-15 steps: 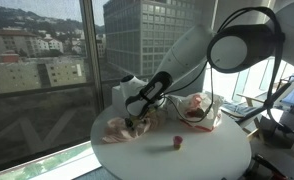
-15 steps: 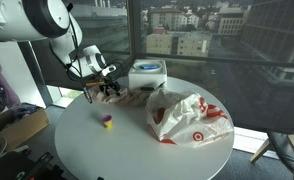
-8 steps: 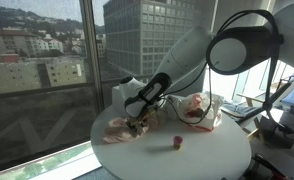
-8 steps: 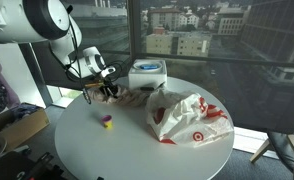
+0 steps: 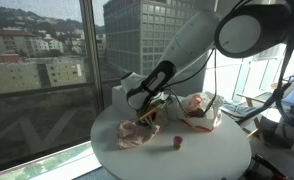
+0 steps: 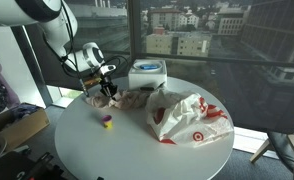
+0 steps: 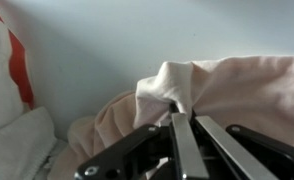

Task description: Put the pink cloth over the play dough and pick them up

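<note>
You had the gripper (image 7: 184,118) clamped on a fold of the pink cloth (image 7: 237,85), its bulk resting on the bench (image 6: 127,150). The play dough (image 6: 106,122) sat nearby, apart (uncovered). Step in hand: grasping the cloth. Next move, I judge: swing it across and drape it.

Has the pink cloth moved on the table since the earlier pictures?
Yes. In an exterior view the pink cloth, pinched by the gripper, has been dragged rightwards, nearer the play dough, which stayed put.

Count now: 1 pink cloth (image 5: 135,136), 1 play dough tub (image 6: 107,122), 1 white bag (image 6: 189,118) w/ red logo, 1 white box (image 6: 147,73).
</note>
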You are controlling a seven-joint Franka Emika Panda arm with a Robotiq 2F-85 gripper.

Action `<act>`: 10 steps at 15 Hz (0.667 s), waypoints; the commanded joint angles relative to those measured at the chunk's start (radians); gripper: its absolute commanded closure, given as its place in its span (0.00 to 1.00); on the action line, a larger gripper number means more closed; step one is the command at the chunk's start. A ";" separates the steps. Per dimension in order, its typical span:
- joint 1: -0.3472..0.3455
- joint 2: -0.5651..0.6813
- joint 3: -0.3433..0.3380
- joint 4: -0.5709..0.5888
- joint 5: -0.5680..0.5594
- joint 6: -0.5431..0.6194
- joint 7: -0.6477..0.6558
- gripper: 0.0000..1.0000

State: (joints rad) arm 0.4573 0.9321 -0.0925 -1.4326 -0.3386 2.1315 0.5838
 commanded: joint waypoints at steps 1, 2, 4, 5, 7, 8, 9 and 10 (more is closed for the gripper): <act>0.018 -0.218 0.000 -0.195 -0.003 -0.088 0.043 0.95; 0.016 -0.263 0.005 -0.221 -0.005 -0.116 0.052 0.95; 0.010 -0.356 0.016 -0.274 -0.014 -0.166 0.067 0.95; 0.003 -0.403 0.022 -0.303 -0.018 -0.191 0.075 0.95; -0.014 -0.481 0.035 -0.358 -0.020 -0.238 0.094 0.95; -0.026 -0.516 0.042 -0.391 -0.019 -0.256 0.103 0.95; -0.039 -0.548 0.049 -0.422 -0.015 -0.273 0.112 0.95; -0.059 -0.575 0.060 -0.458 0.000 -0.286 0.113 0.95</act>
State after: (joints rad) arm 0.4488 0.4775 -0.0715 -1.7532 -0.3409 1.8703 0.6608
